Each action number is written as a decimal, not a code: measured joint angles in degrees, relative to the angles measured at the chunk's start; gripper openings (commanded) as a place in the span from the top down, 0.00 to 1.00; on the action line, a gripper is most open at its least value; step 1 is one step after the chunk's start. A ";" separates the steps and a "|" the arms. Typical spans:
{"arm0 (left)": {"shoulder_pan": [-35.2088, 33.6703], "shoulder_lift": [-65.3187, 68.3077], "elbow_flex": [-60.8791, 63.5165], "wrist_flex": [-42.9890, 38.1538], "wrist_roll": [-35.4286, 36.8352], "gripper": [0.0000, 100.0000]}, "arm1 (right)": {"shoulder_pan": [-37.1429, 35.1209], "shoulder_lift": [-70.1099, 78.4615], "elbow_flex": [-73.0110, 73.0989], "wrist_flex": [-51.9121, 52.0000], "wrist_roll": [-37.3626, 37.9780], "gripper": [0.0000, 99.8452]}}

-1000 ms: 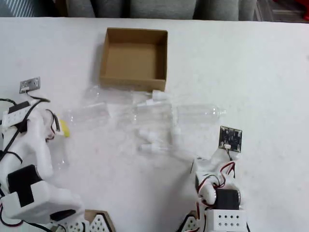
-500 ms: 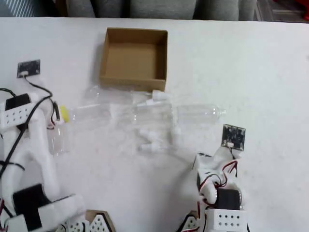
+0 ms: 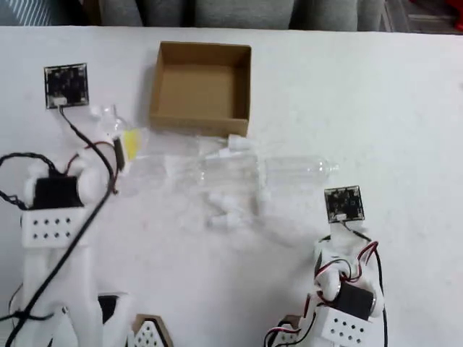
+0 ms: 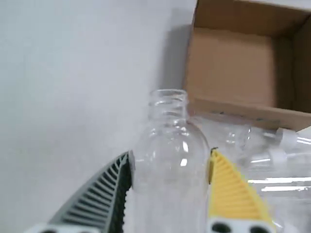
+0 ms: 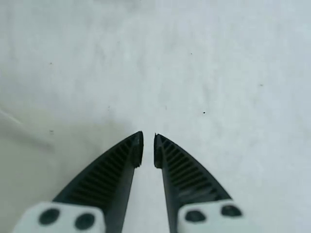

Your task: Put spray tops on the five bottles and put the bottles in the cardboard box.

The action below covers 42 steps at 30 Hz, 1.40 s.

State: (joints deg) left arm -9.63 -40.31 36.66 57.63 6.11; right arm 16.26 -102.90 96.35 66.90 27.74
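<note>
Clear bottle, open-necked, clamped in left tool, upper left of the high view, just left of cardboard box | right tool narrowed to a slit over bare table

White arm links, black servo blocks, red and black cables, square black camera boards, left fingers ribbed grey and yellow, right fingers ribbed black.

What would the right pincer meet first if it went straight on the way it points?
Bare table lies ahead of the right pincer; the way looks free, though depth is unclear.
</note>
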 measured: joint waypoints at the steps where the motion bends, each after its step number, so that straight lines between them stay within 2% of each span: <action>1: 0.88 -1.49 1.41 -1.76 0.18 0.94 | 0.26 0.00 0.00 0.09 0.35 0.98; 7: 2.20 -10.02 13.63 -14.07 0.35 0.94 | 2.73 0.00 0.00 0.09 1.76 0.98; 13: 2.20 -17.49 27.69 -25.05 0.44 0.94 | 8.35 0.00 0.00 -2.46 11.78 0.98; 18: 2.20 -21.36 33.14 -28.48 0.44 0.94 | 5.71 0.09 -2.02 -6.15 15.47 0.99; 22: 2.20 -22.33 35.43 -28.92 0.44 0.94 | 1.93 1.14 -11.96 -4.31 15.56 0.99; 27: 1.85 -22.42 35.69 -29.01 0.44 0.94 | -7.47 16.00 -30.33 2.73 15.56 0.98; 34: -5.63 -22.51 37.71 -29.01 0.44 0.94 | -30.95 39.91 -50.37 18.81 17.93 0.97; 38: -12.04 -22.51 40.35 -29.01 0.44 0.94 | -48.44 46.07 -52.40 24.44 18.02 0.93; 42: -17.32 -22.51 43.60 -31.47 0.44 0.94 | -62.33 48.97 -47.30 20.22 18.55 0.89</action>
State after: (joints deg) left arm -26.95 -62.81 80.26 26.15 6.55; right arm -46.07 -53.93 49.05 87.12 46.29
